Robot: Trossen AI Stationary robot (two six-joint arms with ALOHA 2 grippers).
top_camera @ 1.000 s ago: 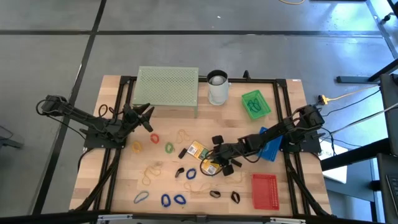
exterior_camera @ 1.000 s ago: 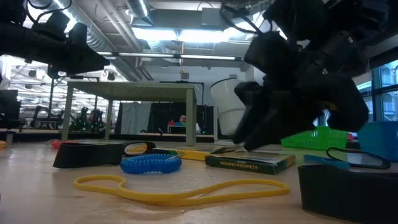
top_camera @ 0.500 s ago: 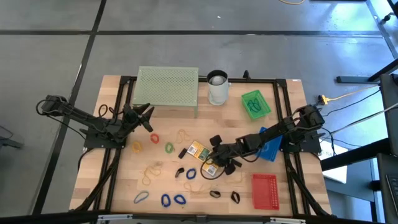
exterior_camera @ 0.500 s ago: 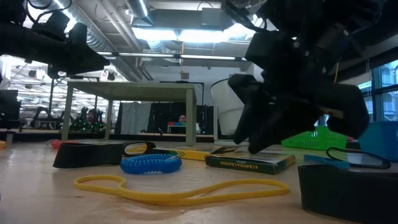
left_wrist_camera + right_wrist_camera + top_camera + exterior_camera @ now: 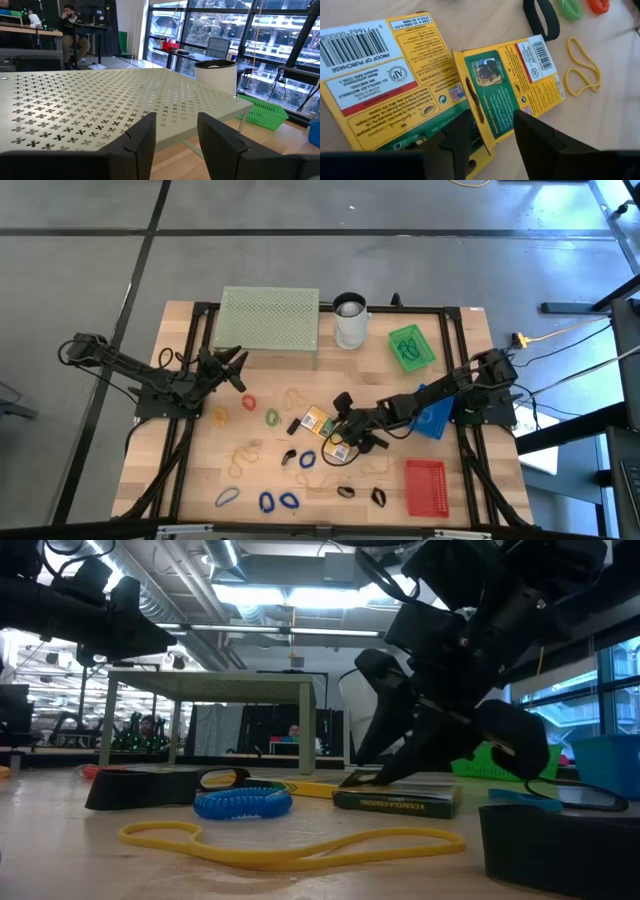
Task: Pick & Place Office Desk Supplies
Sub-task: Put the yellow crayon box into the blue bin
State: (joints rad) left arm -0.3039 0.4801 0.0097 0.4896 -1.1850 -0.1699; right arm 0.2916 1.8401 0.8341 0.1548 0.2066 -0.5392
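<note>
Working the right claw (image 5: 343,438) low over the middle of the desk (image 5: 260,480), I see its fingers (image 5: 455,137) parted and straddling the edge of a yellow card pack (image 5: 512,85), tips down at it; nothing is clamped or lifted as far as I can tell. A second yellow card pack (image 5: 375,85) lies touching the first, barcode side up. From table height the claw's tips sit right on the card packs, which lie flat on the wood.

Left claw (image 5: 238,363) hangs raised at the front edge of the pale green mesh stand (image 5: 270,320), fingers (image 5: 135,145) apart, holding nothing.

Loose supplies scattered on the desk:
- blue rubber bands (image 5: 275,501) near the front edge, another blue one (image 5: 243,804) by the card packs
- a long yellow rubber band (image 5: 290,845) nearest the low camera
- tan rubber bands (image 5: 243,458) left of centre
- a green band (image 5: 272,417) and a red band (image 5: 247,401) near the left claw
- black bands near the red basket (image 5: 425,486)

White cup (image 5: 350,322) stands just beside the stand; green basket (image 5: 411,346) beyond it, blue bin (image 5: 436,420) under the right arm.
</note>
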